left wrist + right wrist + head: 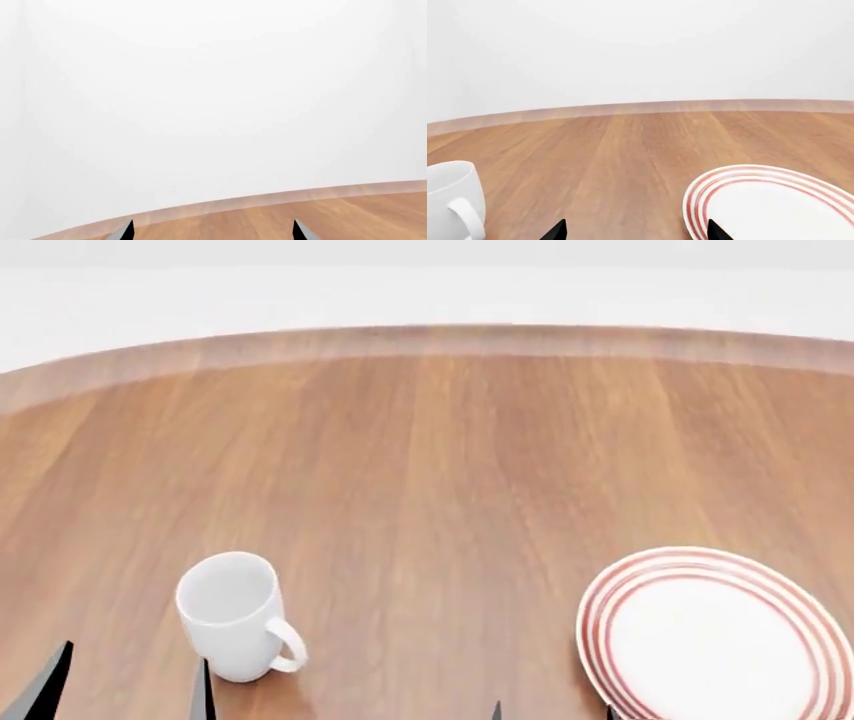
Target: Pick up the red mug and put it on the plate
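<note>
Plate (714, 640) lower right of head view, red mug not in any view.
Round white plate with concentric red rings lies flat on wood table (441, 460), cut by frame edge; plain white mug (238, 615) upright lower left, handle toward lower right. Left hand (127, 685) and right hand (636, 231) tips apart, holding nothing.

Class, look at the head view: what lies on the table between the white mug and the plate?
Nothing. Between the white mug and the plate the head view shows only bare table; the right wrist view agrees.
</note>
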Tool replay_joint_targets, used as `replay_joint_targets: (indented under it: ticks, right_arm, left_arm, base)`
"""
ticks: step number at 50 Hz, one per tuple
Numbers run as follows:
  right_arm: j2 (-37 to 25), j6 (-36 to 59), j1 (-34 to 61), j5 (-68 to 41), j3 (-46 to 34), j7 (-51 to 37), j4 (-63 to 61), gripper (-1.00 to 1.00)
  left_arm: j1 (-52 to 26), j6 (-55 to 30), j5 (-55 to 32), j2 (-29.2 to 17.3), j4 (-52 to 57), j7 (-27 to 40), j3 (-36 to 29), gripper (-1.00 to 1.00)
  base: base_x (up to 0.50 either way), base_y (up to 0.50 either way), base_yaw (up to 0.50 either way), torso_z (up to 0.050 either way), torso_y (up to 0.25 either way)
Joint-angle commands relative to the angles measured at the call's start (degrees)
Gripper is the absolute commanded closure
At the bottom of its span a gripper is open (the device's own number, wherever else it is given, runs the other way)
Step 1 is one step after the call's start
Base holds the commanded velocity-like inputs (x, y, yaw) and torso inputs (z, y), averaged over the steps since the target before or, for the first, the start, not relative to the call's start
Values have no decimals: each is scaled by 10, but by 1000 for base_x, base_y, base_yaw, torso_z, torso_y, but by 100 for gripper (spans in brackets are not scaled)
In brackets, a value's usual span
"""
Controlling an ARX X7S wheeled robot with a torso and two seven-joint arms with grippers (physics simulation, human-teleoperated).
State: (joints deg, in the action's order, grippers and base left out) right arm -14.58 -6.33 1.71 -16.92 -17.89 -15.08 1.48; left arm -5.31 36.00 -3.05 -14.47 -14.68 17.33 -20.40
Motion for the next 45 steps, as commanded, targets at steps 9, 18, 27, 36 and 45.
replay_joint_targets:
  ticks: [9,18,27,36,45]
  right_arm:
    - [-3,10,3,0,-6,-8,0,-100]
    - [-5,9,3,-2,-7,-9,-1,-100]
    - [-6,5,3,-5,-9,-6,-1,-100]
    - [-8,4,3,-4,-11,-9,-1,-100]
    - [-9,-2,3,-7,-13,-5,-1,-100]
  left_arm:
    - [-1,1,-2,-2,0,3,-4,-100]
    - [-1,3,-3,-3,-1,5,-5,-100]
    - [-1,-1,-4,-5,1,6,-8,-100]
    - [-2,-1,-5,-6,1,7,-9,-100]
    - [-2,0,-4,-6,0,9,-10,-100]
  base:
    - [37,0,0,0,0]
    - [0,0,0,0,0]
    - [0,0,0,0,0]
    - [0,0,0,0,0]
    - [35,0,0,0,0]
